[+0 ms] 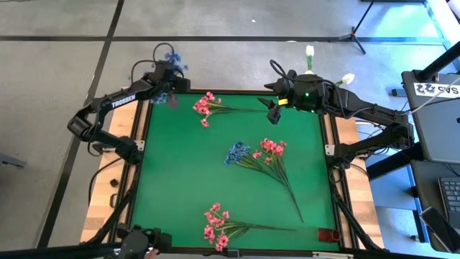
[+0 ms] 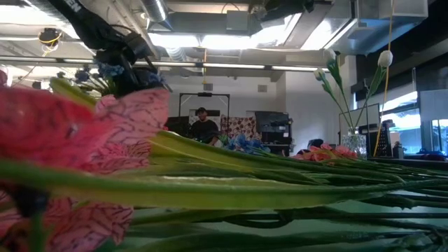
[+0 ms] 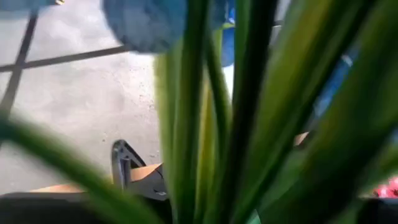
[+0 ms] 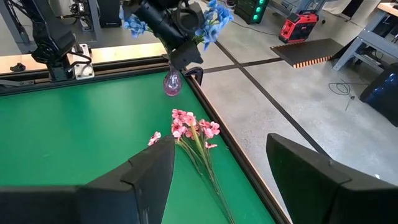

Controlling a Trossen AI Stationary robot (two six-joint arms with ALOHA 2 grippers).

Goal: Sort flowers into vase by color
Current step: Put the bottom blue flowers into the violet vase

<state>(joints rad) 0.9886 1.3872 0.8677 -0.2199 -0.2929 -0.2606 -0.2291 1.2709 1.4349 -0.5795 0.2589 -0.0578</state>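
Blue blooms (image 1: 171, 57) are held by the left gripper (image 1: 167, 85) at the far left corner of the green mat (image 1: 180, 180), above a small pinkish vase (image 4: 172, 83) that is made out clearly only in the right wrist view. The jaws there are hidden behind the stems, which crowd the left wrist view as blurred green bands (image 3: 205, 124). The right gripper (image 1: 273, 113) is hung over the far edge of the mat with its fingers (image 4: 143, 180) spread and nothing between them. Three pink sprays are seen from above: one (image 1: 205, 108) at the far edge, just beside the right gripper, one (image 1: 269, 151) mid-mat touching a second blue cluster (image 1: 236, 151), one (image 1: 215, 229) at the near edge. White buds (image 1: 310, 52) are shown beyond the far right corner; only the low view shows them standing upright in a glass vase (image 2: 355, 143). A person (image 2: 203, 126) is seen in the room behind.
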